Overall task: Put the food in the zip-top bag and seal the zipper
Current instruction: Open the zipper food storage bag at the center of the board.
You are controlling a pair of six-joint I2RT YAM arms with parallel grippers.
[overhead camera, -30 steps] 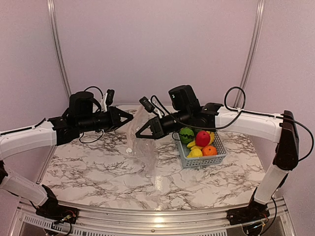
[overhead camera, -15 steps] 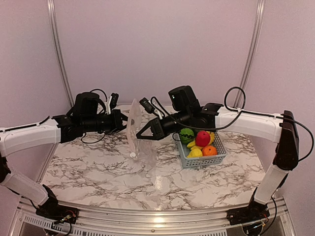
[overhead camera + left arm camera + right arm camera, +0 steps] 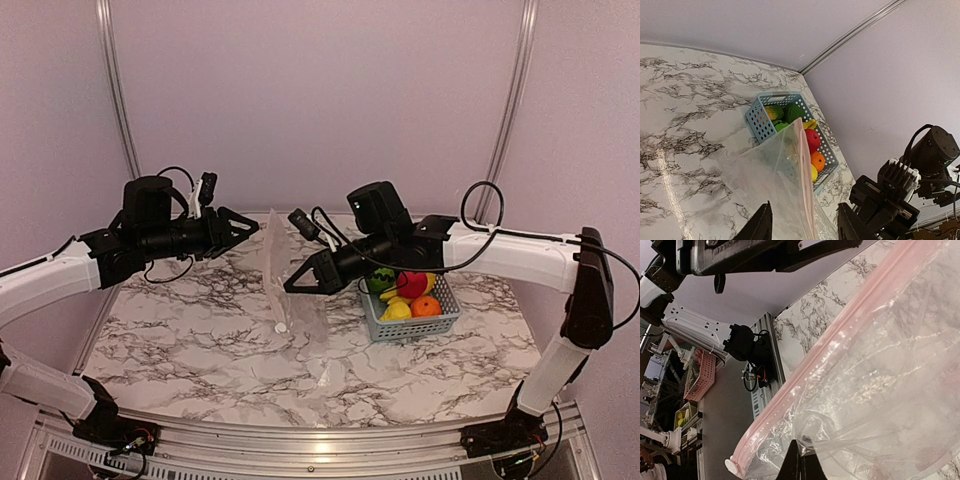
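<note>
One zip-top bag point(image 3: 272, 255) in right claw point(image 3: 290, 287)

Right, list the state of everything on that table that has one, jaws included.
left gripper: jaws open, holding nothing.
right gripper: jaws shut on the zip-top bag.
zip-top bag: held up on edge, no food inside.
zipper: cannot tell whether sealed.
food: all piled in the basket.
basket: upright on the table, full.
</note>
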